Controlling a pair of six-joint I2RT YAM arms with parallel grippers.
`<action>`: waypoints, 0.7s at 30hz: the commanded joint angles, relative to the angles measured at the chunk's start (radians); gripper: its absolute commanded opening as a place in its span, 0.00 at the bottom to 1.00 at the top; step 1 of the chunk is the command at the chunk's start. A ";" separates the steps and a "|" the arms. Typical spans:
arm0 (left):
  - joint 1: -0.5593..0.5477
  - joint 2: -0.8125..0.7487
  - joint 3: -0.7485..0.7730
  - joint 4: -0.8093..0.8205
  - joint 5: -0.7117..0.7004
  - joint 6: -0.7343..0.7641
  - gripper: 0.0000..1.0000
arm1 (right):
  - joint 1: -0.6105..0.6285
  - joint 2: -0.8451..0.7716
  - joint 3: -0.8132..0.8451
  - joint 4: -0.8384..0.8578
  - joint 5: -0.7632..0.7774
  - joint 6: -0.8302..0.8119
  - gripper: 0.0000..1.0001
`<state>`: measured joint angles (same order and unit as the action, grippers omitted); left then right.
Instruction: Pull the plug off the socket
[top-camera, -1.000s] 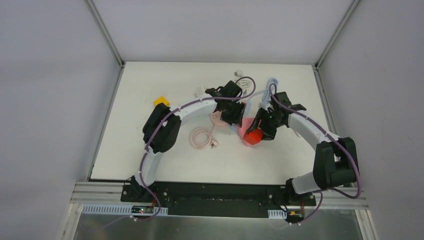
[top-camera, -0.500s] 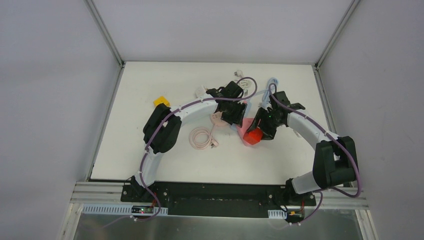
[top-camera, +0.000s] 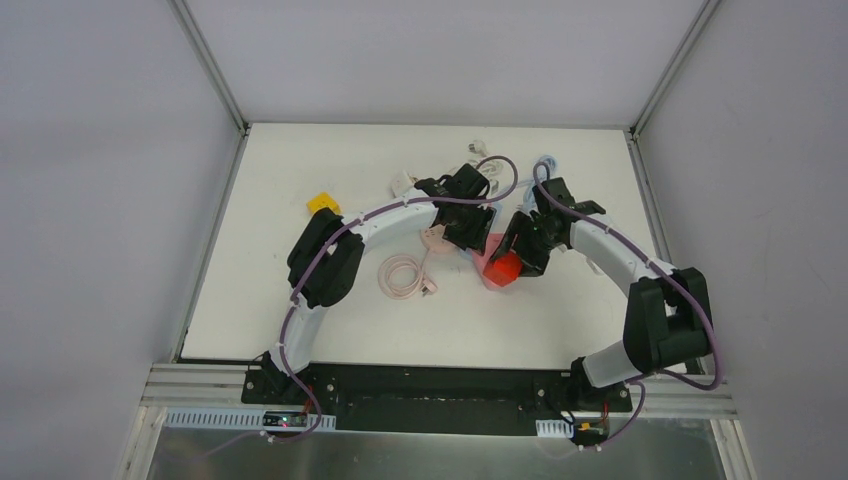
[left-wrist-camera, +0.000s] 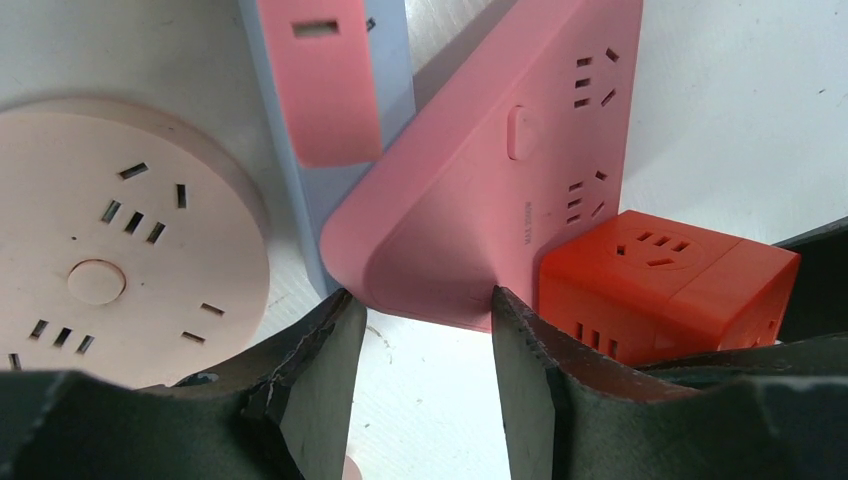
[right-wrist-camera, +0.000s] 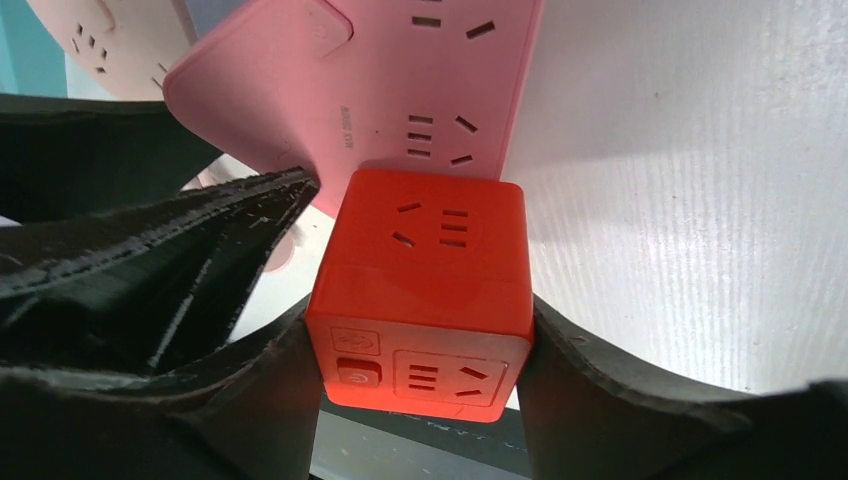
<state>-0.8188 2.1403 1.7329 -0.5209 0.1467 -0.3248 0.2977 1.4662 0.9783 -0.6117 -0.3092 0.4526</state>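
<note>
Red cube plug (right-wrist-camera: 420, 290) sits flush on the socketed face of the pink power strip (left-wrist-camera: 480, 170), near its rounded end, with no gap showing between them; its prongs are hidden. The right gripper (right-wrist-camera: 415, 325) is clamped on the cube, one finger pressed to each side. The left gripper (left-wrist-camera: 422, 320) pinches the strip's rounded end between its fingertips, holding it low over the white table (left-wrist-camera: 720, 120). Just beside the strip lie a round pale-pink socket disc (left-wrist-camera: 110, 240) and a blue strip with a pink face (left-wrist-camera: 330, 80), which the pink strip partly overlaps. A coiled pink cable (top-camera: 403, 273) lies nearer the arm bases.
</note>
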 joint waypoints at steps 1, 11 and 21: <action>-0.011 0.114 -0.064 -0.152 -0.105 0.076 0.49 | 0.027 0.022 0.137 -0.007 0.005 0.093 0.00; -0.011 0.123 -0.062 -0.158 -0.120 0.083 0.48 | 0.007 -0.164 -0.029 0.230 -0.155 -0.098 0.00; -0.011 0.129 -0.062 -0.173 -0.132 0.081 0.46 | 0.016 -0.001 0.121 -0.014 0.021 0.141 0.00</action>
<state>-0.8261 2.1487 1.7344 -0.5308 0.1490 -0.3218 0.3038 1.4250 0.9314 -0.5529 -0.2882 0.4835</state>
